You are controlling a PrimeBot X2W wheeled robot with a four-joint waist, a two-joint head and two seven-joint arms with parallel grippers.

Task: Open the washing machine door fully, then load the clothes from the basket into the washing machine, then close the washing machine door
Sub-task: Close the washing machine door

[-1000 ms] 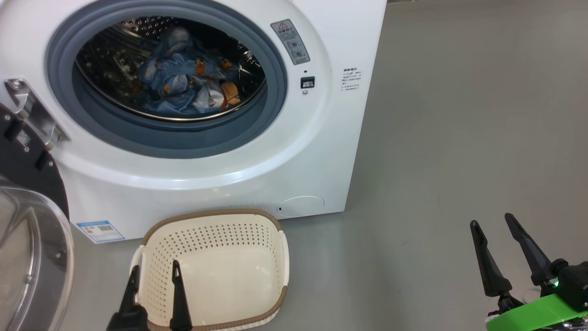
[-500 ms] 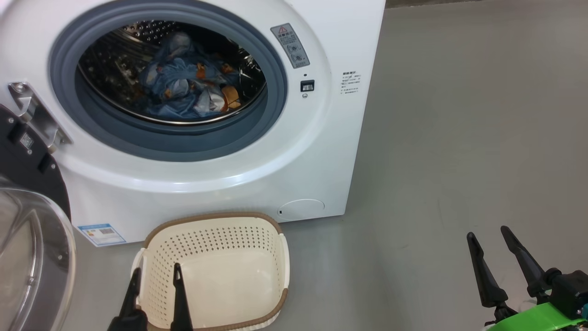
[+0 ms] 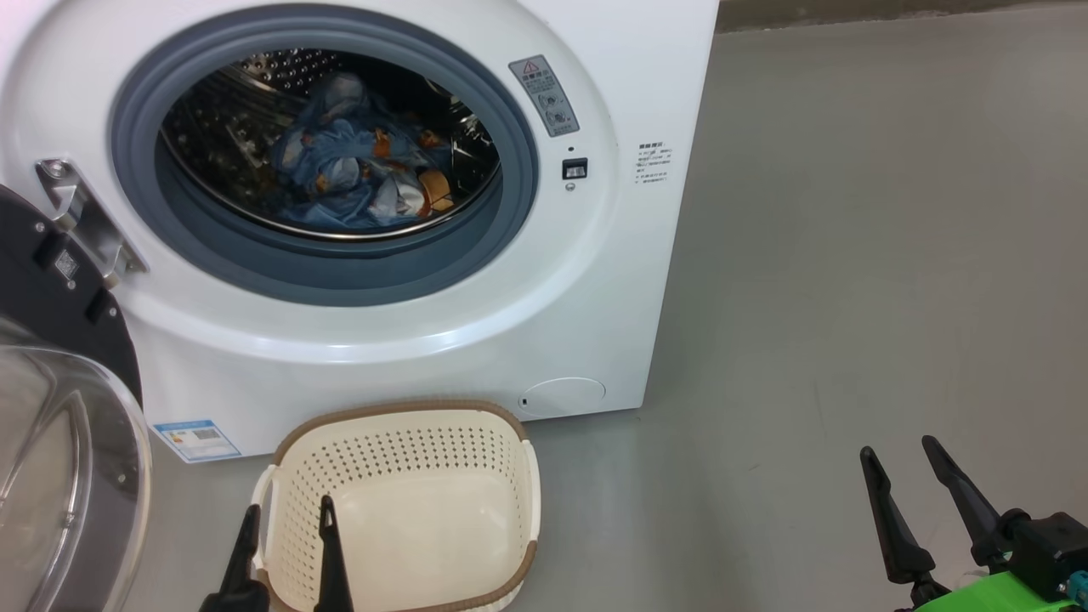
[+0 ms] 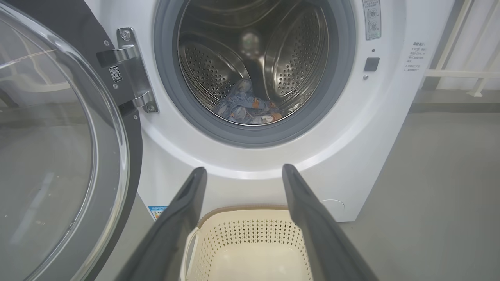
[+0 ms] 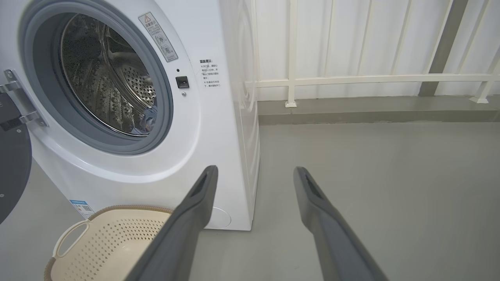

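Observation:
The white washing machine (image 3: 595,280) stands with its door (image 3: 59,459) swung wide open to the left, glass bowl facing out. Light-blue clothes (image 3: 357,178) with orange prints lie inside the steel drum, also visible as clothes (image 4: 246,109) in the left wrist view. The cream basket (image 3: 408,510) sits on the floor in front of the machine and looks empty. My left gripper (image 3: 287,514) hovers open over the basket's near left corner. My right gripper (image 3: 897,455) is open above bare floor, well right of the machine. Nothing is between either pair of fingers.
Grey floor (image 3: 850,255) stretches to the right of the machine. A white railing (image 5: 351,80) and a low grey kerb run along the wall behind it. The open door (image 4: 58,156) takes up the space left of the basket (image 4: 254,242).
The head camera has tilted, so the whole scene sits slightly lower and to the right. Both grippers have sunk a little toward the bottom edge and stay open. The clothes and basket are unmoved.

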